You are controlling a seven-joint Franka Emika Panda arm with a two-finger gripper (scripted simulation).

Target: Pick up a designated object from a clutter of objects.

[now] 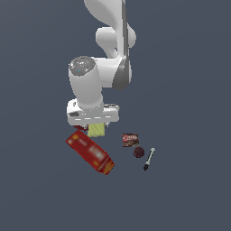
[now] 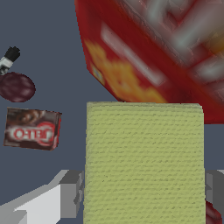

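lifting stage of the pick: gripper (image 2: 144, 192) holding up the yellow-green pad (image 2: 144, 162), fingers (image 2: 72, 192) flanking its two side edges, gripping it. pad held off the surface near the red box (image 1: 90, 153), apart from the brown packet (image 1: 130, 140), purple ball (image 1: 138, 152) and marker (image 1: 149, 159). near-square, no marked long axis, one edge facing the box. next, judged: keep squeeze, lift further straight up clear of the box
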